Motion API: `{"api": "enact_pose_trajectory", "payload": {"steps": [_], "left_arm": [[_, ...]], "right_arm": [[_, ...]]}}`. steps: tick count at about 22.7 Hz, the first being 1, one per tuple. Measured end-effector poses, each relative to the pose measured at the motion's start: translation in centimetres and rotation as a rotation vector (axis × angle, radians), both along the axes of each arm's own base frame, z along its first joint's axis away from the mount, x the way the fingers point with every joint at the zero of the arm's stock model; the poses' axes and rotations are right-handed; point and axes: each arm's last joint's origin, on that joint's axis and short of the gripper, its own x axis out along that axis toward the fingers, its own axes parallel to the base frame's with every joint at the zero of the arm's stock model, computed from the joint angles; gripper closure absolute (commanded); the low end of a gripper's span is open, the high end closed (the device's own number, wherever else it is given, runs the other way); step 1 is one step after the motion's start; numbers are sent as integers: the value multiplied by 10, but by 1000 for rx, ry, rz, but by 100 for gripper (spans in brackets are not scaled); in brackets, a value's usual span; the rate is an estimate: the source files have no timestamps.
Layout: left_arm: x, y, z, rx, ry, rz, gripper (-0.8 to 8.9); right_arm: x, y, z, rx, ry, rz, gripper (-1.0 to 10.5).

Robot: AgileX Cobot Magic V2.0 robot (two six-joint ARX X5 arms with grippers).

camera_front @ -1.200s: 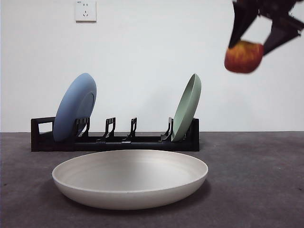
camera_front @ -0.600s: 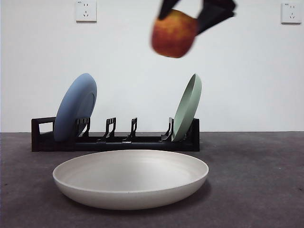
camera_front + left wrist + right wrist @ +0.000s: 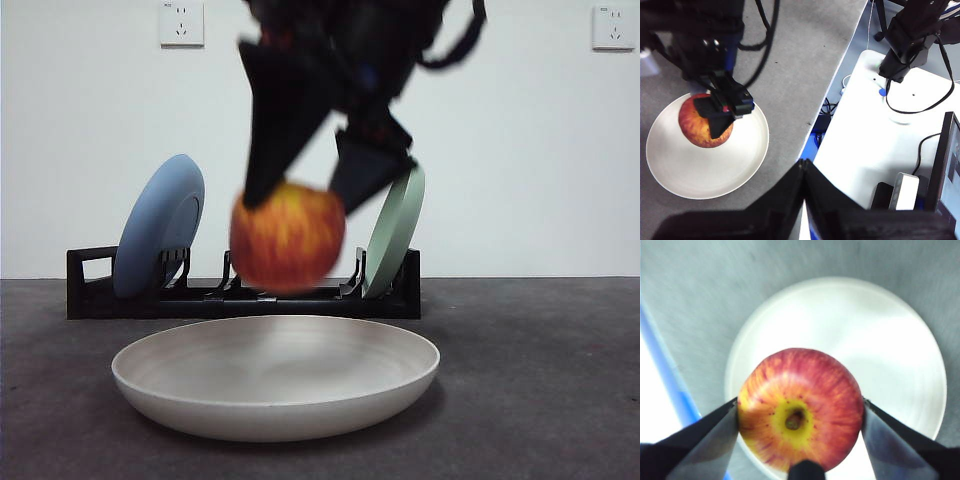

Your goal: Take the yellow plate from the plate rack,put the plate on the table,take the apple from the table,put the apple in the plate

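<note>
Dark grey matte desk under a white wall with two sockets. From left: long black slotted plate rack holding blue plate; round red-yellow apple clamped between right gripper fingers, above cream shallow yellow plate; pale green plate. Left gripper fingers closed, empty. No legible writing.

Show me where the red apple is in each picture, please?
Front view: the apple hangs mid-picture, held by the right gripper, above the yellow plate.
Left wrist view: the apple is at the left side, over the plate, partly behind the right gripper.
Right wrist view: the apple fills the lower middle, between the right gripper's jaws.
Shared landmark: the yellow plate under the apple.
</note>
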Motion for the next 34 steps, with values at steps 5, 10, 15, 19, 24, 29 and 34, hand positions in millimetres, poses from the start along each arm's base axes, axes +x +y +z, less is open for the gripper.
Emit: {"api": "enact_pose_trajectory", "payload": {"steps": [5, 10, 15, 19, 24, 29, 34], "left_arm": [[-1, 2, -2, 28, 14, -3, 821], [-1, 2, -2, 29, 12, -4, 821], [-1, 2, -2, 29, 12, -5, 821], [-1, 2, -2, 29, 12, -5, 821], [-1, 2, -2, 29, 12, -5, 821], [-1, 2, -2, 29, 12, -5, 821], [-1, 2, -2, 29, 12, -5, 821]], "right_arm": [[-5, -5, -38, -4, -15, -14, 958], [-10, -10, -53, -29, 6, -16, 958], [-11, -11, -57, -19, -4, -16, 958], [-11, -11, -57, -15, -3, -14, 913], [-11, -11, -57, 1, 16, -22, 497], [-12, -11, -57, 14, 38, -28, 346], [-13, -11, -57, 14, 49, -38, 346]]}}
